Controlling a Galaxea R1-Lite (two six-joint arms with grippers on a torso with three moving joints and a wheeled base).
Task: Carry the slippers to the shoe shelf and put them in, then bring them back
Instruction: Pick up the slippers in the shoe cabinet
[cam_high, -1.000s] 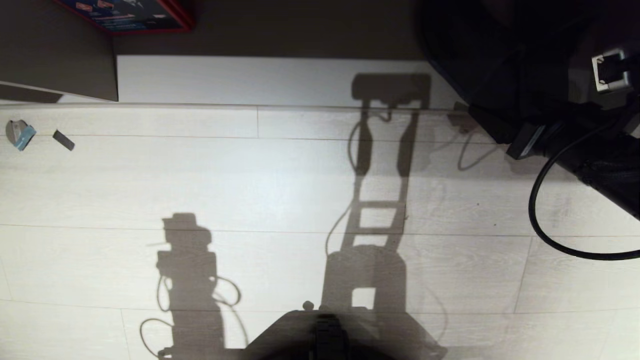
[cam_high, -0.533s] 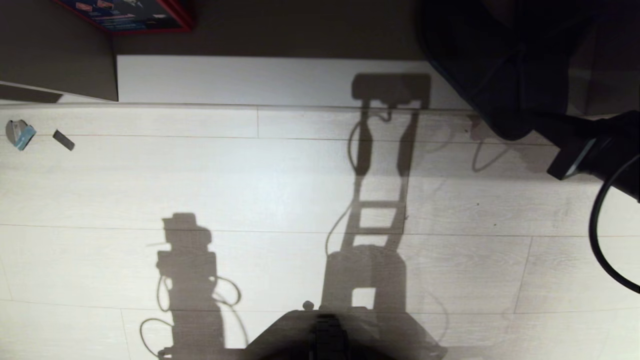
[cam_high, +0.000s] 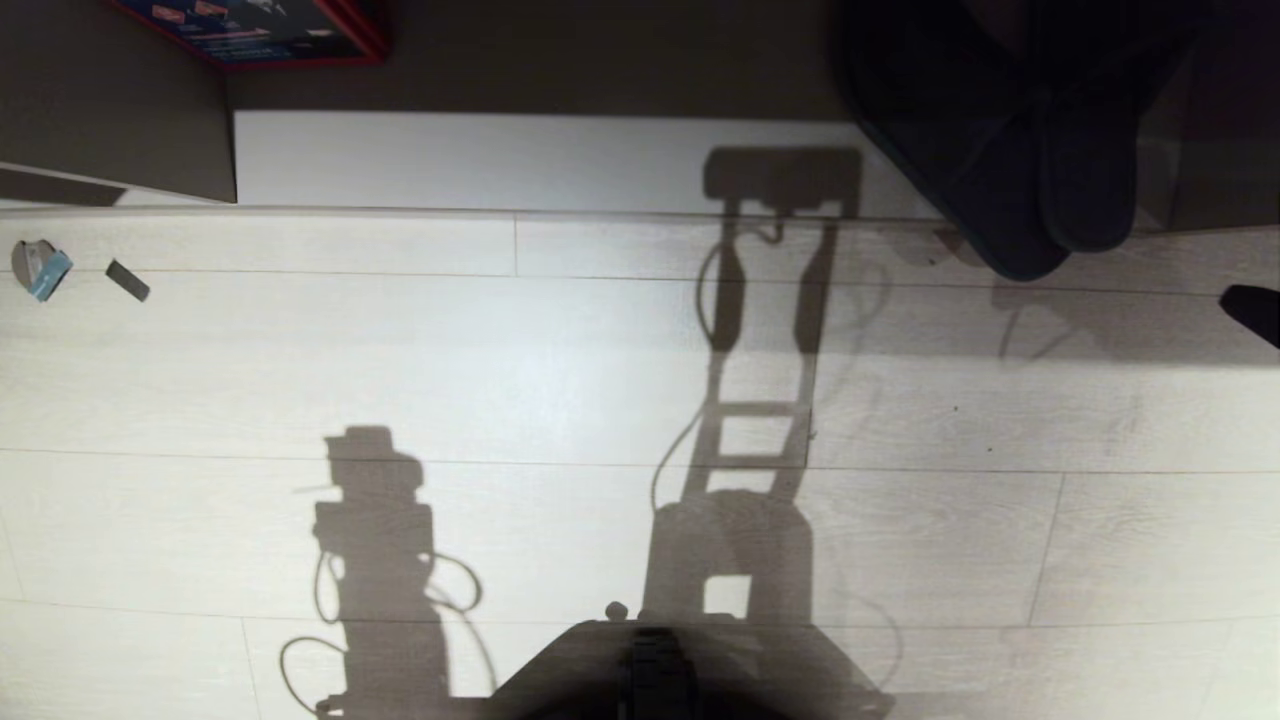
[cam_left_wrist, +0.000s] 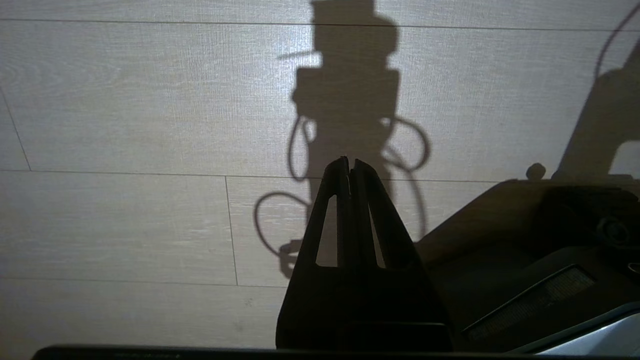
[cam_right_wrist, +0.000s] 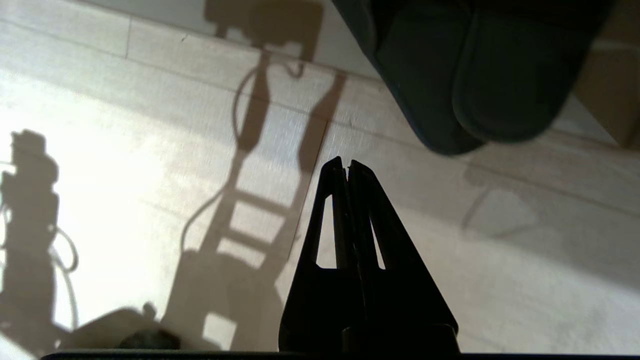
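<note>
Now 2 slippers (cam_high: 1040, 150) side by side in shoe shelf, both tools closed.

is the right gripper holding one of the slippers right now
No: in the right wrist view the right gripper is shut on nothing over bare floor, and the slippers lie apart from it, beyond its tips.

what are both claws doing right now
left claw: closed, empty, over bare floor.
right claw: closed, empty, short of the slippers.
</note>
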